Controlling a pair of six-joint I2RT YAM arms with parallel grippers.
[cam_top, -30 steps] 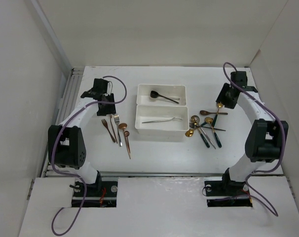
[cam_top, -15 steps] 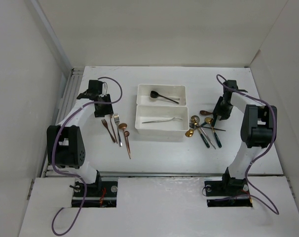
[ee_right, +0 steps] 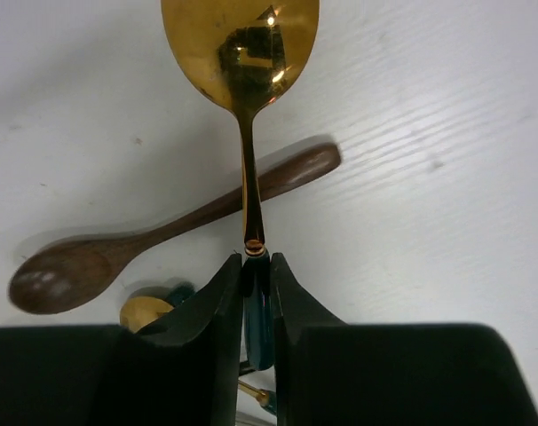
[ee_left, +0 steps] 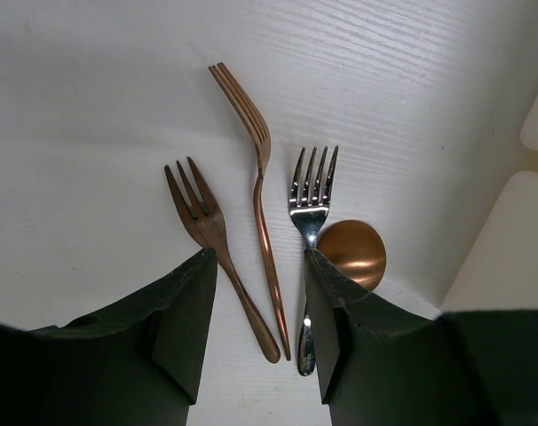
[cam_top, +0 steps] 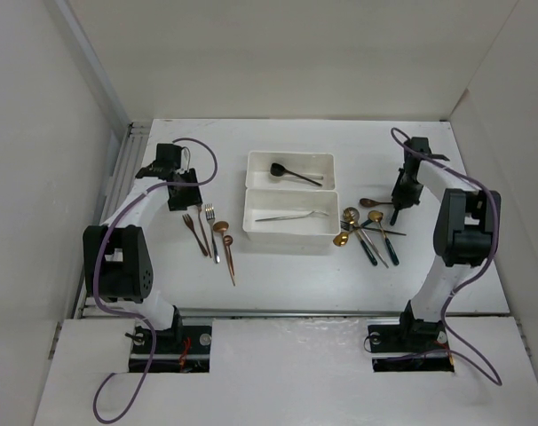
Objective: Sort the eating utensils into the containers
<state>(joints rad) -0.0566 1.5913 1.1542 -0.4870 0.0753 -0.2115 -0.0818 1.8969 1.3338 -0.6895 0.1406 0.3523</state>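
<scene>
**Right gripper (ee_right: 256, 266) clamped on gold spoon (ee_right: 241, 44); left gripper (ee_left: 258, 275) spread above forks.**

I found the right fingers pinching the spoon's dark green handle, its stem crossing a brown spoon (ee_right: 162, 235), right of both trays. The left jaws stood apart above a copper fork (ee_left: 256, 160), flanked by a darker fork (ee_left: 198, 213) and a silver fork (ee_left: 310, 191). The near tray (cam_top: 247, 217) held one silver utensil, and the far tray (cam_top: 291, 154) held a black spoon (cam_top: 278, 168).
</scene>
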